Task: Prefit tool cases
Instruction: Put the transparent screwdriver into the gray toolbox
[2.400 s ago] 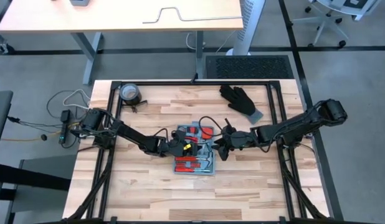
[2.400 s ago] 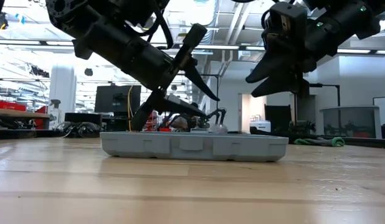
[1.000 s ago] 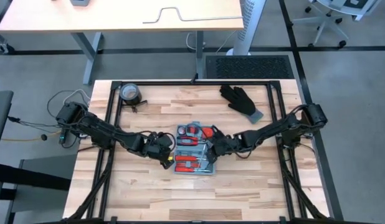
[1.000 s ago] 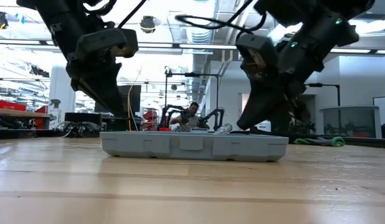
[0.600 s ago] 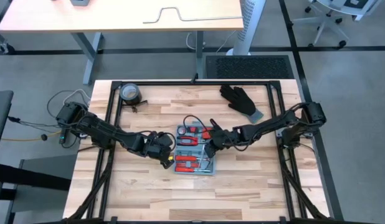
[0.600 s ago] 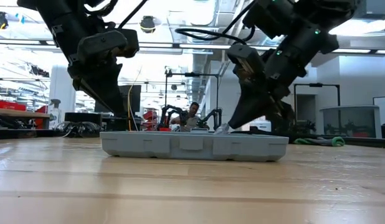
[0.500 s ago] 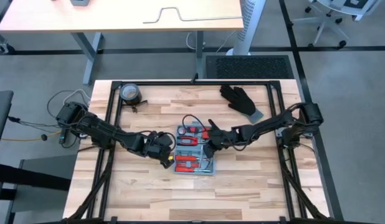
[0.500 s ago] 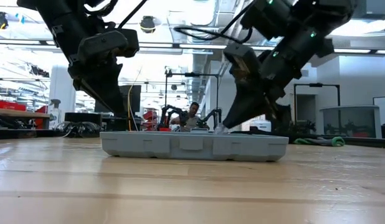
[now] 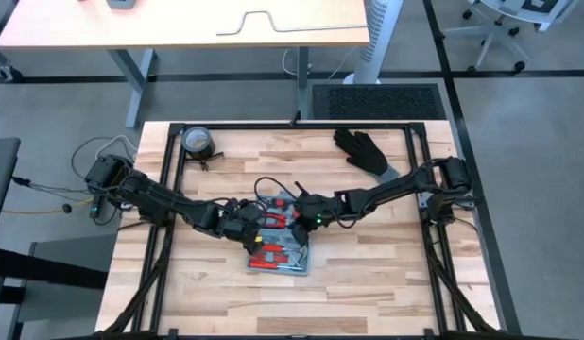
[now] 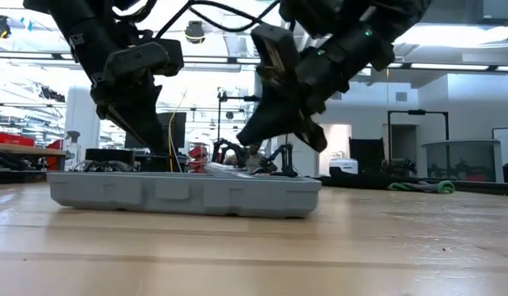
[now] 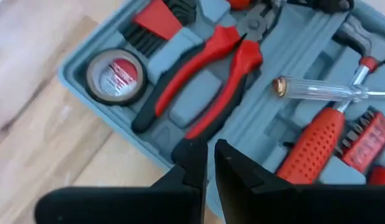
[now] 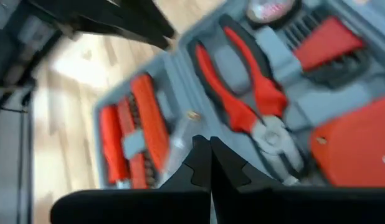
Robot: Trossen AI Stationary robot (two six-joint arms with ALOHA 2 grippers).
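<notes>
High view: the open case (image 9: 281, 247) lies skewed at centre frame, left gripper (image 9: 251, 233) at its left edge, right gripper (image 9: 297, 219) over its top.

Low view: case (image 10: 184, 194) sits left of centre.

Wrist views: both grippers' fingers nearly closed, empty, above the pliers (image 11: 202, 81).

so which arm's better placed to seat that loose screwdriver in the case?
Right, probably. The right pincer is over the tool case interior, near the clear-handled screwdriver. The left pincer sits at the case's left edge, shut.
</notes>
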